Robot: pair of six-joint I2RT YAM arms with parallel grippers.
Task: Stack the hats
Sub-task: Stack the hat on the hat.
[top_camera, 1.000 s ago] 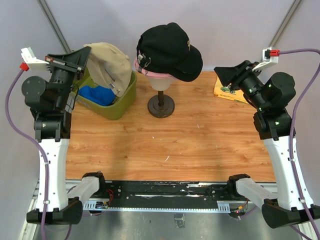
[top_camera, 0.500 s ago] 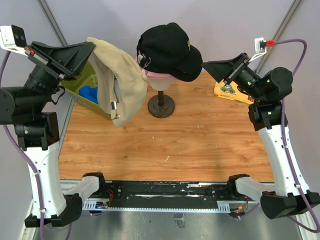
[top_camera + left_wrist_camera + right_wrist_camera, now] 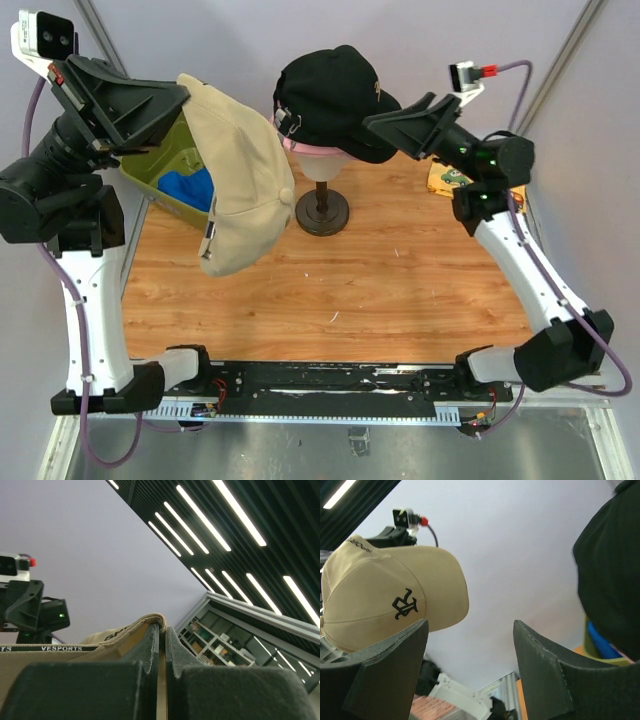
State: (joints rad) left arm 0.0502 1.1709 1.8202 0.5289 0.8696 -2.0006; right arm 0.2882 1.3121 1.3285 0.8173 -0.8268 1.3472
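My left gripper point(image 3: 182, 97) is shut on the edge of the beige cap point(image 3: 240, 175) and holds it high over the table's left side, the cap hanging down. The cap's edge shows between the jaws in the left wrist view point(image 3: 145, 625). A black cap point(image 3: 335, 100) sits on a pink cap point(image 3: 315, 150) on the mannequin head. A blue cap point(image 3: 185, 188) lies in the green bin point(image 3: 160, 190). My right gripper point(image 3: 372, 124) is open and empty, close to the black cap's right side. The right wrist view shows the beige cap point(image 3: 390, 600) and the black cap point(image 3: 615, 570).
The mannequin's dark stand point(image 3: 322, 212) rests on the wooden table point(image 3: 400, 280) at the back centre. A yellow cloth point(image 3: 445, 178) lies at the back right. The bin sits at the back left corner.
My left gripper has lifted the beige cap higher and turned it. My right gripper has risen and moved left towards the black cap.
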